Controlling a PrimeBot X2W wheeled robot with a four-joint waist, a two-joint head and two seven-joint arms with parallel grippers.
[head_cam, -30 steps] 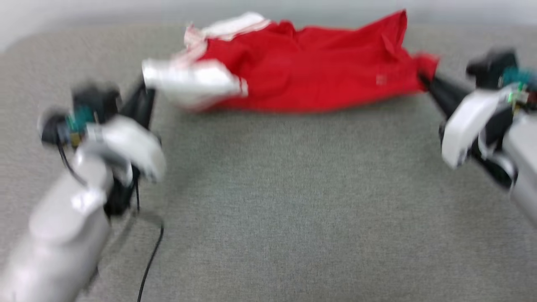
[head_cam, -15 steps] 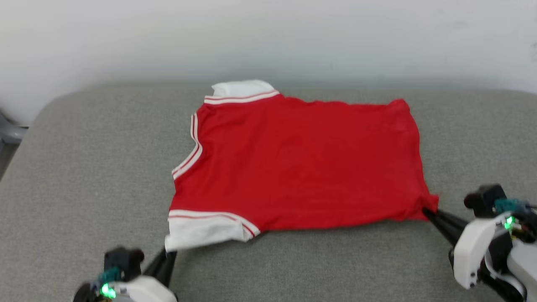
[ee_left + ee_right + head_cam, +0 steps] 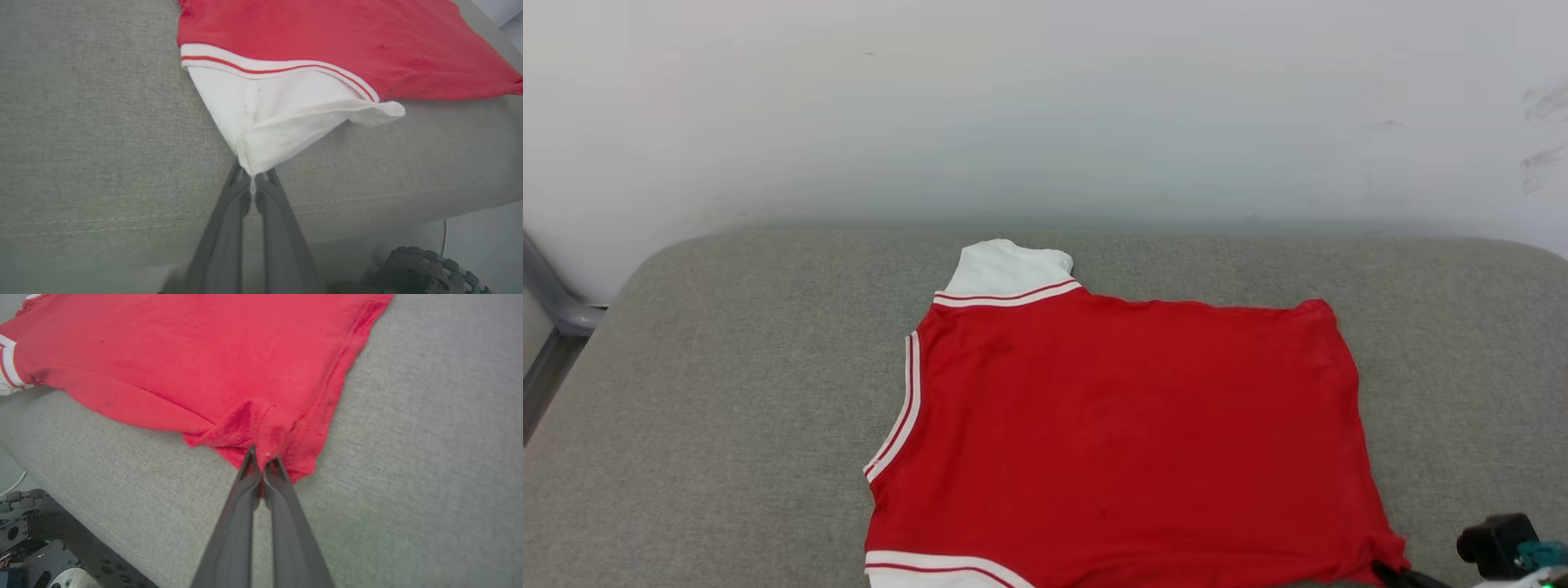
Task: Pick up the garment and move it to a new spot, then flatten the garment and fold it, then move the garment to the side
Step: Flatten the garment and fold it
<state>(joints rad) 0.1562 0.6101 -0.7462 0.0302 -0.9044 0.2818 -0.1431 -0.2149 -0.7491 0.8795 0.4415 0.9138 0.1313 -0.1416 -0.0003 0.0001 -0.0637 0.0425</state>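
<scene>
1. The garment (image 3: pixel 1127 433) lies spread nearly flat on the grey cushion (image 3: pixel 727 367), toward its near edge.
2. Its long axis runs side to side in the head view. The striped collar (image 3: pixel 900 416) points to the robot's left and the hem (image 3: pixel 1352 392) to its right.
3. The far sleeve (image 3: pixel 1009 268), white, points toward the wall (image 3: pixel 1045 106). The near sleeve (image 3: pixel 278 106) points toward the robot.
4. The left gripper (image 3: pixel 253 181) is pinched tight on the tip of the near sleeve, which is drawn to a point.
5. The right gripper (image 3: pixel 263 461) is clamped on the near hem corner, with red cloth bunched at its tips.
6. The head view cuts that gripper at the bottom edge, so the contact there looks likely but is not clear.
</scene>
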